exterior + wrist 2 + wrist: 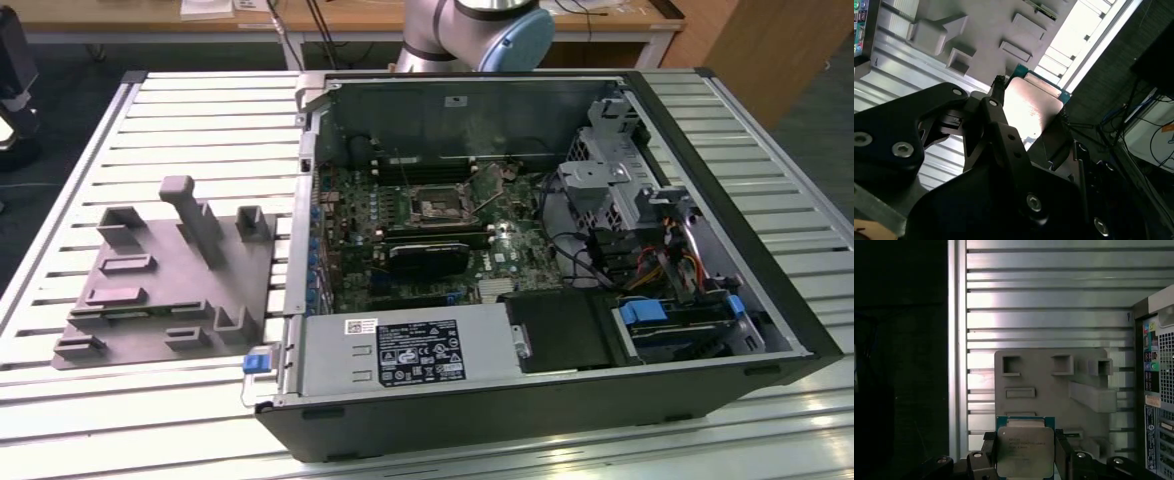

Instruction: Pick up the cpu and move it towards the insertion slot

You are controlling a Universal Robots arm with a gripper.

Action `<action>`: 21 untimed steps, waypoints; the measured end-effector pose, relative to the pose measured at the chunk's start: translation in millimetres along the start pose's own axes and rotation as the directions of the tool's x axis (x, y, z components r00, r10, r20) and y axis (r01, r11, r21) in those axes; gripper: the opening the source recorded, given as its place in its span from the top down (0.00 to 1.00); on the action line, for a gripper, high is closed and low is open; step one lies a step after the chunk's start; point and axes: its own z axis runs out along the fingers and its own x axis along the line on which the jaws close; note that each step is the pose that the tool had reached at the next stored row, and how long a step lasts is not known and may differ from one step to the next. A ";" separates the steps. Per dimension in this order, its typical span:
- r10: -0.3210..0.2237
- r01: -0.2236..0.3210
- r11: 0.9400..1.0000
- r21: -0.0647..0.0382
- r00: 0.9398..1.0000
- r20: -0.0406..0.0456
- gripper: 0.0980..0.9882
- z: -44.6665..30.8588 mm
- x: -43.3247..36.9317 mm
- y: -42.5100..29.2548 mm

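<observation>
- Exterior view: the insertion slot (438,208) sits on the motherboard (360,205) inside the open computer case (467,110), toward the case's far wall. The grey fixture (147,310) lies on the slatted table (200,110) toward its edge on the exterior view's left, just beside the case.
- First wrist view: the gripper (1025,452) is clamped on the cpu (1025,440), with a finger (1063,457) on each of two opposite edges. The metal lid faces the camera.
- Second wrist view: the cpu (1031,107) spans the jaws. I judge it lifted clear of the fixture, with the slot well apart, beyond the case wall.
</observation>
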 end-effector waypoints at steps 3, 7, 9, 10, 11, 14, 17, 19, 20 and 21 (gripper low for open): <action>0.002 -0.002 1.000 0.000 1.000 0.000 0.50 -8.4 0.1 0.8; 0.006 -0.006 1.000 0.000 1.000 0.000 0.50 -19.9 0.1 2.4; 0.007 -0.007 1.000 0.000 1.000 0.000 0.50 -23.5 0.1 2.8; 0.007 -0.007 1.000 0.000 1.000 0.000 0.50 -24.1 0.1 2.9; 0.008 -0.008 1.000 0.000 1.000 0.000 0.50 -24.3 0.0 3.0; 0.008 -0.008 1.000 0.001 1.000 0.000 0.50 -24.5 -2.3 3.4; 0.008 -0.008 1.000 0.003 1.000 0.000 0.50 -24.5 -7.8 3.7; 0.008 -0.008 1.000 0.003 1.000 0.000 0.50 -24.4 -11.0 3.9; 0.008 -0.008 1.000 0.004 1.000 0.000 0.50 -24.4 -12.4 4.0; 0.008 -0.008 1.000 0.004 1.000 0.000 0.50 -24.5 -14.0 4.1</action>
